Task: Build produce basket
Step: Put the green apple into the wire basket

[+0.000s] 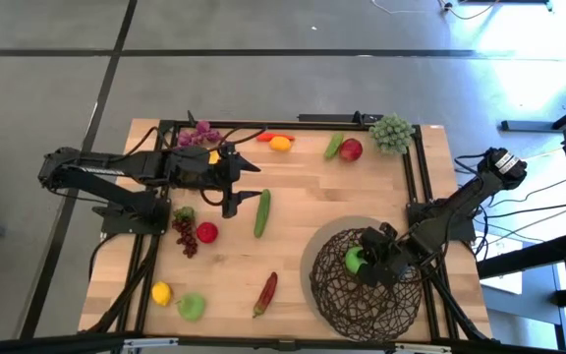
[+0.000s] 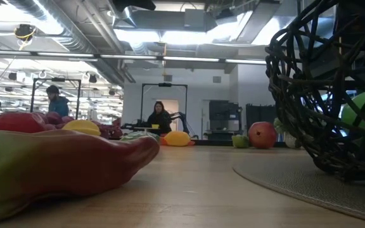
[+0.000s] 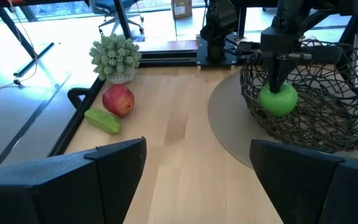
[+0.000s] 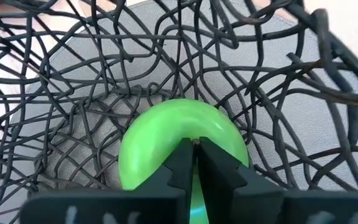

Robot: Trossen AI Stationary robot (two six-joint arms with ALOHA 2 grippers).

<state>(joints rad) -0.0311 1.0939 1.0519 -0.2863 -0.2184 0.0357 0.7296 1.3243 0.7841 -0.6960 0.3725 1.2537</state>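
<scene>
The right end effector [image 4: 194,163], fingers all but pressed together on the stem of a green apple [image 1: 355,260], holds it down inside the woven basket [image 1: 357,305] at the worktop's [image 1: 293,187] near right corner; it looks to be the first item in, so most of the job remains. The left end effector [image 1: 232,187] hangs spread over the far left. Still out: two red apples [image 1: 351,149], one green apple, two lemons [image 1: 161,292], two cucumbers [image 1: 261,212], one chili [image 1: 266,292], two grape bunches [image 1: 392,133].
</scene>
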